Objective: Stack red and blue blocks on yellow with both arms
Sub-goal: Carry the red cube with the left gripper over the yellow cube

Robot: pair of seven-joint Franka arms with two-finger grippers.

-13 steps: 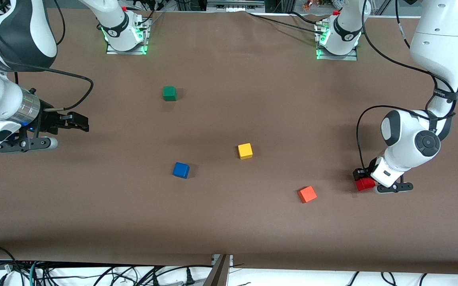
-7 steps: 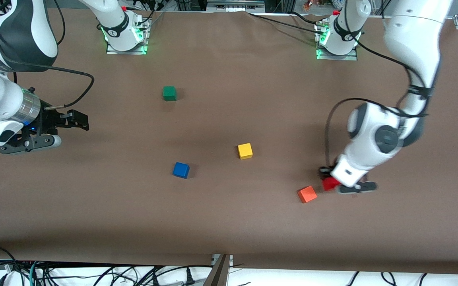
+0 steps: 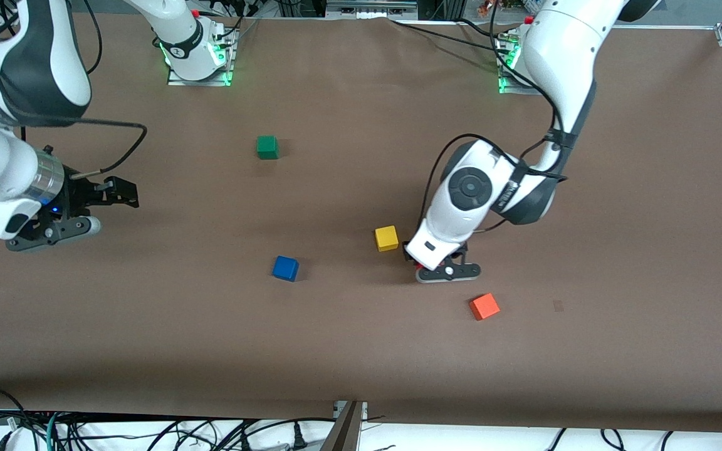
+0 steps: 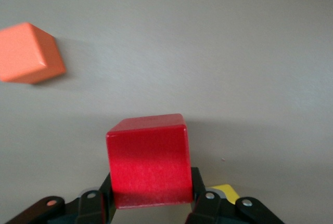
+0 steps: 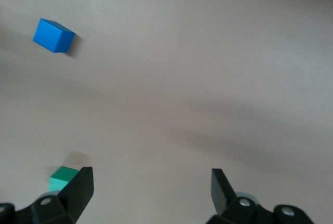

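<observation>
My left gripper (image 3: pixel 414 258) is shut on the red block (image 4: pixel 148 161) and holds it above the table, just beside the yellow cube (image 3: pixel 387 238). The left wrist hides the red block in the front view. A corner of the yellow cube shows past one finger in the left wrist view (image 4: pixel 225 190). The blue block (image 3: pixel 286 268) lies on the table, nearer to the front camera than the yellow cube and toward the right arm's end; it also shows in the right wrist view (image 5: pixel 53 35). My right gripper (image 3: pixel 126 193) is open and empty, hovering at the right arm's end of the table.
An orange cube (image 3: pixel 484 306) lies nearer to the front camera than the left gripper and shows in the left wrist view (image 4: pixel 28 52). A green cube (image 3: pixel 267 147) sits closer to the robot bases and shows in the right wrist view (image 5: pixel 63 178).
My left arm has carried the red block from the left arm's end of the table, past the orange cube, to beside the yellow cube. The right arm has barely shifted.
</observation>
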